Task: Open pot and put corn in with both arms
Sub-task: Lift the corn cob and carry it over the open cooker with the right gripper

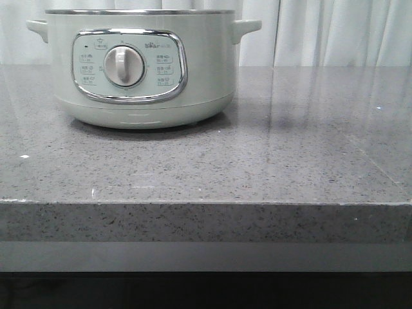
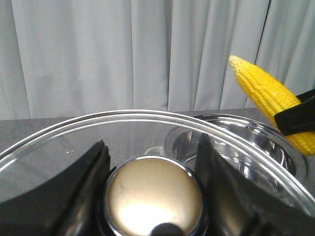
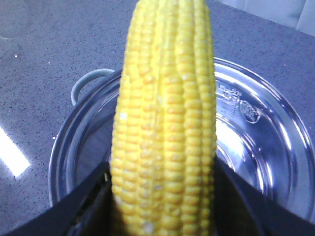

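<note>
Fingers of the right end effector (image 3: 162,196) are clamped on the bright yellow corn cob (image 3: 165,123), its long axis pointing over the open steel bowl of the pale green-white pot (image 3: 256,147); the glass lid's round metal knob (image 2: 155,196) is gripped aside by the left end effector (image 2: 152,187).

Matte black fingers (image 2: 83,191) on the left claw (image 2: 153,196), broad and wedge-shaped, widening toward the base, with flat inner faces and a faint ridge along the edge. Same matte black plastic on the right claw (image 3: 162,206), angled fingers (image 3: 81,204) sloping outward at 8 and 4 o'clock. A slim black fingertip (image 2: 298,118) of the right claw also visible from the left wrist.
</note>
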Robot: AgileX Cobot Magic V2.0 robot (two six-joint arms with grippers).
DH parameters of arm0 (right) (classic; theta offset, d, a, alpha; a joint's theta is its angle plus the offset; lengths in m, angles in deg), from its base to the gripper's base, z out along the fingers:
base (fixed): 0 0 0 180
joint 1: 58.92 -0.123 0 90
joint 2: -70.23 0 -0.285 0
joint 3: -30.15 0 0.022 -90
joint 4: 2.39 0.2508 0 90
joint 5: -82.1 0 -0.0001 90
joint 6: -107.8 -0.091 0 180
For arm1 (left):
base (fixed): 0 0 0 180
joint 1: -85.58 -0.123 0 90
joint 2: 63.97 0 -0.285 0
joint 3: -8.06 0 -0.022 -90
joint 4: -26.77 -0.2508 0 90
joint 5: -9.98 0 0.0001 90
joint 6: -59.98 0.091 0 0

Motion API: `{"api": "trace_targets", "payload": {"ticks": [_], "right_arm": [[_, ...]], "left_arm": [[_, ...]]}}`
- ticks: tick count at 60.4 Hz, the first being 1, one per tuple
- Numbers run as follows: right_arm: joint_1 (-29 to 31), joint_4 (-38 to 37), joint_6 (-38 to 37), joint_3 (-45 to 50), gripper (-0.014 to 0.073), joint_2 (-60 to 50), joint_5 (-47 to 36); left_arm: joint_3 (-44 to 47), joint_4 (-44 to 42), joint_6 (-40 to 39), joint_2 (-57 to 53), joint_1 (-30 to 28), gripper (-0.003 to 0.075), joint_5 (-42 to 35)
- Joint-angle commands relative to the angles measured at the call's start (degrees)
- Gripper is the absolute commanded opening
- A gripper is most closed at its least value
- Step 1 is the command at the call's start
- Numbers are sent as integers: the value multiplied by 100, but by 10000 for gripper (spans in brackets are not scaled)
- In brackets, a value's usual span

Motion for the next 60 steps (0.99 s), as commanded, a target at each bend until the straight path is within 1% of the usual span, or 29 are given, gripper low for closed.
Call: {"api": "trace_targets", "payload": {"ticks": [1, 13, 28, 41, 46, 52, 55, 60], "right_arm": [[-32, 97, 79, -201, 300, -90, -811], [-40, 85, 174, -201, 300, 279, -1016], [-40, 80, 643, -201, 300, 596, -801], [-40, 36, 707, -201, 309, 703, -621], [-40, -17, 707, -201, 337, 753, -526], [-40, -58, 707, -201, 393, 813, -459], [-40, -58, 707, -201, 429, 833, -459], [-40, -58, 701, -201, 515, 840, -459]], "left_arm": [[-218, 47, -15, 1, -7, 228, -859], [-218, 47, -15, 1, -7, 228, -859], [-218, 47, -15, 1, -7, 228, -859], [-218, 47, -15, 1, -7, 228, -859], [-218, 47, -15, 1, -7, 228, -859], [-218, 47, -15, 1, -7, 228, -859], [-218, 47, -15, 1, -7, 228, -859], [-218, 47, -15, 1, -7, 229, -859]]}}
